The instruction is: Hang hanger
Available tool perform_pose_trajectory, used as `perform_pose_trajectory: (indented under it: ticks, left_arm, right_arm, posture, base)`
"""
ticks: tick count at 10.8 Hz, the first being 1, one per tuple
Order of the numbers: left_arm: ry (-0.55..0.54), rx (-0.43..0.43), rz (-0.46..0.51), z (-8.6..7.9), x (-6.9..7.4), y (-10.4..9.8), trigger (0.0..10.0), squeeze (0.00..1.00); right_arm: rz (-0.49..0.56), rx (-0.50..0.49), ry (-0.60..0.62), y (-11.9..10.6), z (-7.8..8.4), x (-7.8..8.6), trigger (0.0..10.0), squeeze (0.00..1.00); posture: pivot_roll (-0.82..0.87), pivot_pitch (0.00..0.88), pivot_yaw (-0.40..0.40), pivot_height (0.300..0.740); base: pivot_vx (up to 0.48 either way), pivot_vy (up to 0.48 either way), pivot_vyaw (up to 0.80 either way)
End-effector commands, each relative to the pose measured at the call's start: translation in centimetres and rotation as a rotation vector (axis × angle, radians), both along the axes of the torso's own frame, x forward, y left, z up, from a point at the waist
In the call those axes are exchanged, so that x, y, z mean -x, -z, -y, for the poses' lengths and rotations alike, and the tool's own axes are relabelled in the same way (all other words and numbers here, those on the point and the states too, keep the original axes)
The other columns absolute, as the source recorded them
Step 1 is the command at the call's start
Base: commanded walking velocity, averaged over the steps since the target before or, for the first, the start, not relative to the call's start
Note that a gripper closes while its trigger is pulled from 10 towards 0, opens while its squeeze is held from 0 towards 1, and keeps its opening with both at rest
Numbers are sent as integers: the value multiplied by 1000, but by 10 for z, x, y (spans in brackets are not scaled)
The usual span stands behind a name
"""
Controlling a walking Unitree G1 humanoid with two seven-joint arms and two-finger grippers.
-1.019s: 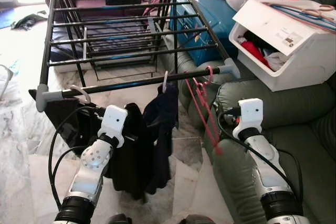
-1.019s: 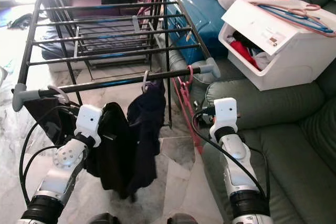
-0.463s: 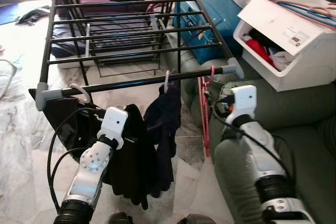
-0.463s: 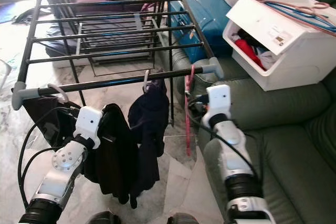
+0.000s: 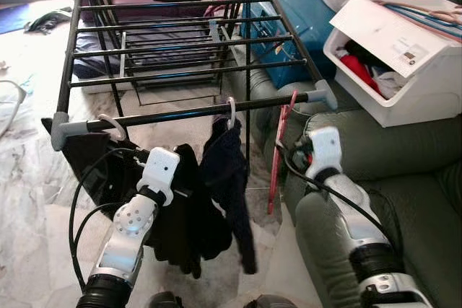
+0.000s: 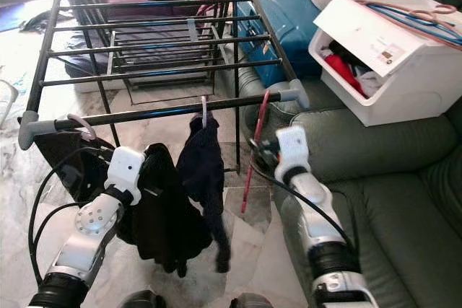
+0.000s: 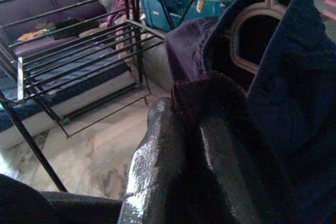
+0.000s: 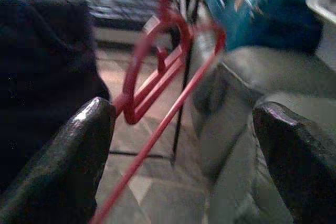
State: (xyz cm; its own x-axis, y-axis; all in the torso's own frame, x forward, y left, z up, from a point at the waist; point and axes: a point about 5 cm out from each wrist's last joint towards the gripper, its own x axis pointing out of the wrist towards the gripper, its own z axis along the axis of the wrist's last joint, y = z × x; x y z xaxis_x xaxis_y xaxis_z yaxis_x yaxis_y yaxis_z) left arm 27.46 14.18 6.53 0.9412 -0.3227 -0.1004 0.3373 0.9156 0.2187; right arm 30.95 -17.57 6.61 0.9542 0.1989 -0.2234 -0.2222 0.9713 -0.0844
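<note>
Across the front rail of the black metal drying rack (image 5: 180, 70) I see a thin red plastic hanger (image 5: 280, 151) hooked near the rail's grey end cap, hanging down tilted beside the rounded arm of the green sofa (image 5: 404, 149). My right hand (image 8: 178, 145) sits just to the right of it, its two blunt black fingers (image 8: 71, 156) spread wide apart with the hanger's curved red wire running between them; I see no contact, so it grips nothing. From the head cameras the right arm, silver with a white boxy wrist block, rises from the sofa arm toward the hanger's lower half. Further along the same rail a pale hook carries a dark navy garment (image 5: 227, 171), soft and creased, drooping to a point near the marble floor (image 5: 29, 200). Beside it a larger black garment (image 5: 180, 221) hangs in heavy folds, and a second pale hook sits near the other grey cap. My left hand (image 7: 178, 166) is pressed into that dark cloth; glossy black fingers (image 7: 152, 161) lie close together with fabric bunched over them, but I cannot tell whether they actually pinch it. A white lidded plastic bin (image 5: 390, 55) with red and dark clothes spilling inside rests on the sofa, coloured hangers lying across its lid, and a teal hard-shell suitcase (image 5: 281, 12) stands behind the rack.
</note>
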Motion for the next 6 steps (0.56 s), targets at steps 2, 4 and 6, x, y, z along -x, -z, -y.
perform_pose_trajectory:
  ticks: [2, 4, 6]
  left_arm:
    - [6, -5, 17, 5, -5, -4, 10000, 0]
    - [11, -1, 19, 8, -7, -4, 10000, 0]
    - [12, -6, 17, 8, -9, -4, 10000, 0]
  right_arm:
    - [-35, 36, 70, 2, 17, -1, 10000, 0]
    - [-18, 76, 143, -3, 32, -5, 10000, 0]
    - [-13, 44, 135, -5, 31, -8, 10000, 0]
  posture:
    - [-92, 0, -55, 740]
    - [-97, 0, -54, 740]
    - [-99, 0, -51, 740]
  base:
    - [0, 0, 0]
    - [0, 0, 0]
    - [0, 0, 0]
